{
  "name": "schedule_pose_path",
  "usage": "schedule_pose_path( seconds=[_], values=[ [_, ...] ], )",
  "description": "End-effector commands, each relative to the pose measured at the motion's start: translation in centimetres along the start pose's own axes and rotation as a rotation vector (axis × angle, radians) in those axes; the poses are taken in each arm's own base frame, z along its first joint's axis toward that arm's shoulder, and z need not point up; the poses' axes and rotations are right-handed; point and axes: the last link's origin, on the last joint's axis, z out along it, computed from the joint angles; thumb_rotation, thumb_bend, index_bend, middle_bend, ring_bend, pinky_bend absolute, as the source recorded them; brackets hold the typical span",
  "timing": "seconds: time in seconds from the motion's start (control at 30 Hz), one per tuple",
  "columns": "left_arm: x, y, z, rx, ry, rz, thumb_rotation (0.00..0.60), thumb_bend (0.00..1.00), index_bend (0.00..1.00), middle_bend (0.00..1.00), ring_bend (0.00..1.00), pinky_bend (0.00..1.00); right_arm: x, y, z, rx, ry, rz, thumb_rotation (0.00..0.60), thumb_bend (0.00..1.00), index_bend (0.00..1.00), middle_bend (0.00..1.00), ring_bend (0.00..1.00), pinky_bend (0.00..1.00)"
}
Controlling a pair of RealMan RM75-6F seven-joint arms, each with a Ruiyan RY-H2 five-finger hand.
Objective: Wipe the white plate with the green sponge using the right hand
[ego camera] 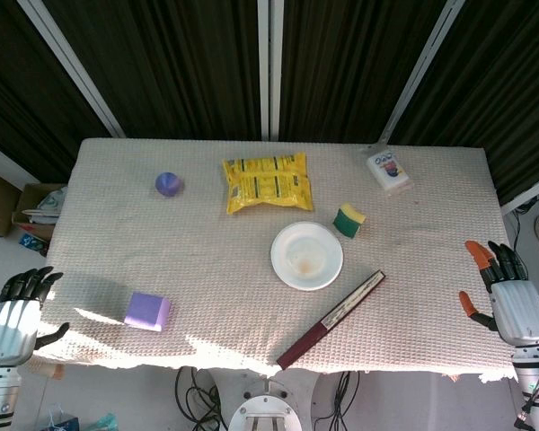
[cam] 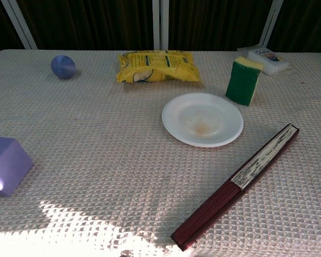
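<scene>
A white plate (ego camera: 306, 255) (cam: 203, 119) with a brownish smear in its middle lies on the table, right of centre. The green sponge with a yellow top (ego camera: 349, 219) (cam: 243, 79) stands on edge just beyond the plate's far right side, apart from it. My right hand (ego camera: 508, 296) hangs off the table's right edge, fingers spread, holding nothing. My left hand (ego camera: 16, 310) is off the table's left front corner, also empty with fingers apart. Neither hand shows in the chest view.
A folded dark red fan (ego camera: 332, 318) (cam: 242, 182) lies diagonally in front of the plate. A yellow packet (ego camera: 267, 180), a blue ball (ego camera: 168, 184), a purple block (ego camera: 147, 311) and a white box (ego camera: 388, 170) also sit on the woven cloth (ego camera: 216, 269).
</scene>
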Motion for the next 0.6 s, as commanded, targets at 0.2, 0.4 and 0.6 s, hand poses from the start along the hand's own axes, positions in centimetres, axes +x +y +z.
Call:
schedule_pose_path(
  seconds=[0.2, 0.4, 0.6],
  values=[
    [0.0, 0.1, 0.2, -0.002, -0.005, 0.002, 0.600, 0.12, 0.19, 0.14, 0.12, 0.15, -0.2, -0.2, 0.3, 0.005, -0.009, 0.000, 0.600, 0.30, 0.00, 0.12, 0.00, 0.00],
    [-0.1, 0.0, 0.0, -0.001, -0.003, -0.002, 0.600, 0.12, 0.19, 0.14, 0.12, 0.15, -0.2, -0.9, 1.1, 0.038, -0.013, 0.013, 0.600, 0.30, 0.00, 0.16, 0.00, 0.00],
    [0.0, 0.0, -0.2, -0.004, 0.008, -0.007, 0.600, 0.12, 0.19, 0.14, 0.12, 0.15, -0.8, -3.0, 3.7, 0.123, -0.063, 0.030, 0.600, 0.37, 0.00, 0.17, 0.00, 0.00]
  ],
)
